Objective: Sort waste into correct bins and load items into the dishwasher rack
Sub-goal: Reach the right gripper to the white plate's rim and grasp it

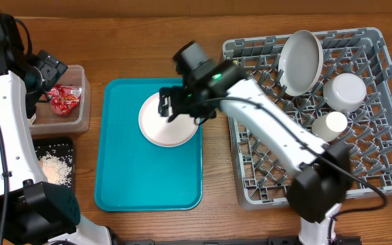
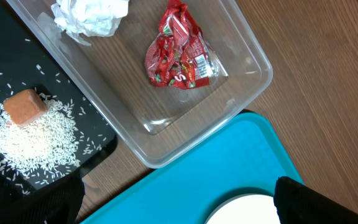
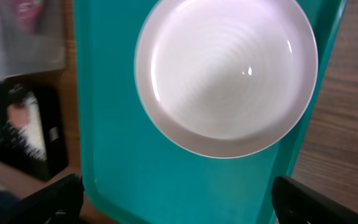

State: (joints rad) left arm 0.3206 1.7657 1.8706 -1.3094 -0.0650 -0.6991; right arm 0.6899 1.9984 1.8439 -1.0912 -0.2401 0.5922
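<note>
The pink plate (image 1: 170,122) lies flat on the teal tray (image 1: 124,184), toward its far right part. The right gripper (image 3: 179,200) hangs over it, and its fingers (image 3: 48,202) are spread wide apart over the plate's middle with nothing between them. They do not touch the tray.

At the far left the left gripper (image 2: 176,204) hovers over the tub (image 2: 253,68). Its fingers (image 2: 322,200) are also wide apart and hold nothing. The tub holds the red wrappers (image 2: 179,56) toward its right end and the napkin (image 2: 92,15) nearer its middle.

Just near of the tub sits the black tray (image 1: 65,146). It holds a heap of rice (image 2: 33,137) with loose grains scattered around it, and the orange cube (image 2: 25,106) rests at the heap's edge.

The rack (image 1: 380,184) stands on the table (image 1: 148,41) right of the teal tray. At its far side a white plate (image 1: 300,61) leans on edge among the pegs. The bowl (image 1: 344,92) is just right of the plate and the cup (image 1: 329,124) just near of the bowl. The near half of the rack shows only pegs.
</note>
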